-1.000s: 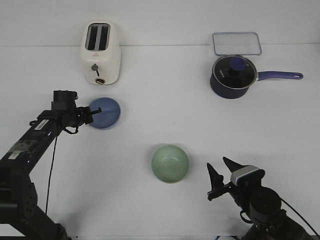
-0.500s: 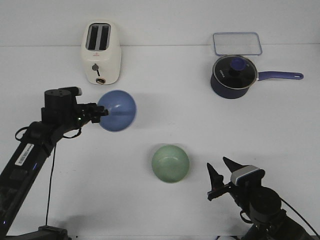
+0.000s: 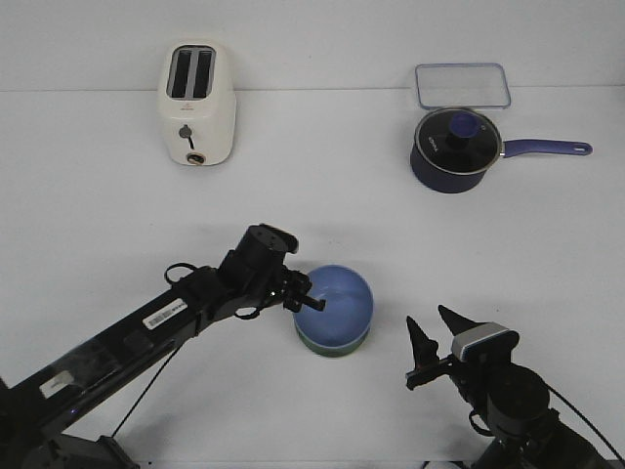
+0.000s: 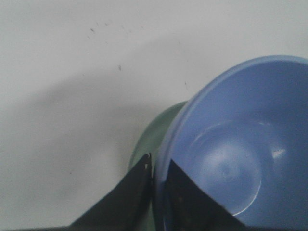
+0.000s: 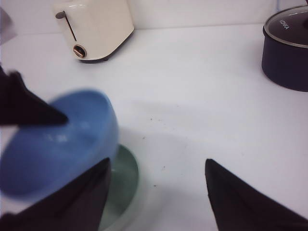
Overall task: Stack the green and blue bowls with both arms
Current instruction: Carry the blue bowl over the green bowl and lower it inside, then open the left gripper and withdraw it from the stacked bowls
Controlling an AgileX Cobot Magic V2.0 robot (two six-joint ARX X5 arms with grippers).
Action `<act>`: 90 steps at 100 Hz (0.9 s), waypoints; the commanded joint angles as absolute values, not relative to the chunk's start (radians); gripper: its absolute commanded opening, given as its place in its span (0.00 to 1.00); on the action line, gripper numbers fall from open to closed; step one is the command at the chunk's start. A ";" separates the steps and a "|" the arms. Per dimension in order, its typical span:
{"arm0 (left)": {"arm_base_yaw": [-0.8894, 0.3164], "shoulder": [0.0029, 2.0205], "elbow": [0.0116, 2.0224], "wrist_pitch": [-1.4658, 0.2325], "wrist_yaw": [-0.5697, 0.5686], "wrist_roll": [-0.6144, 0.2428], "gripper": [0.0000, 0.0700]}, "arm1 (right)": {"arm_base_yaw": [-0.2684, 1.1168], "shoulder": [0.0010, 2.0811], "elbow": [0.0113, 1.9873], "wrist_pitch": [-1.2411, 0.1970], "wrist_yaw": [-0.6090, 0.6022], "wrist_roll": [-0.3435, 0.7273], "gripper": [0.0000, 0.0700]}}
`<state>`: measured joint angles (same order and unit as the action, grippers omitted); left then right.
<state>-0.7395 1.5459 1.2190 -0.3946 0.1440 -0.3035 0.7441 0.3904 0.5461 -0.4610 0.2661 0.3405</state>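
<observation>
The left pincer (image 3: 305,296) pinches the blue bowl's (image 3: 337,305) rim, holding it over the green bowl (image 3: 332,345). The right pincer (image 3: 436,337) hovers spread, just beside them above the surface (image 3: 312,195).

You can see a cream toaster (image 3: 196,103) standing at the back left of the white desk (image 3: 322,205). At the back right, a dark blue pot (image 3: 455,149) with a glass lid sits, its long handle pointing right. Just behind the pot lies a clear flat box lid (image 3: 463,84).
</observation>
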 commanded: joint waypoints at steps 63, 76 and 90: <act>-0.739 1.467 1.231 -0.420 0.020 -0.255 0.54 | 0.752 0.393 0.549 -0.451 0.270 0.331 0.57; -0.717 1.290 1.212 -0.450 -0.058 -0.222 0.54 | 0.752 0.393 0.549 -0.458 0.270 0.331 0.57; -0.714 1.052 1.018 -0.376 -0.137 -0.232 0.54 | 0.752 0.393 0.549 -0.474 0.270 0.331 0.57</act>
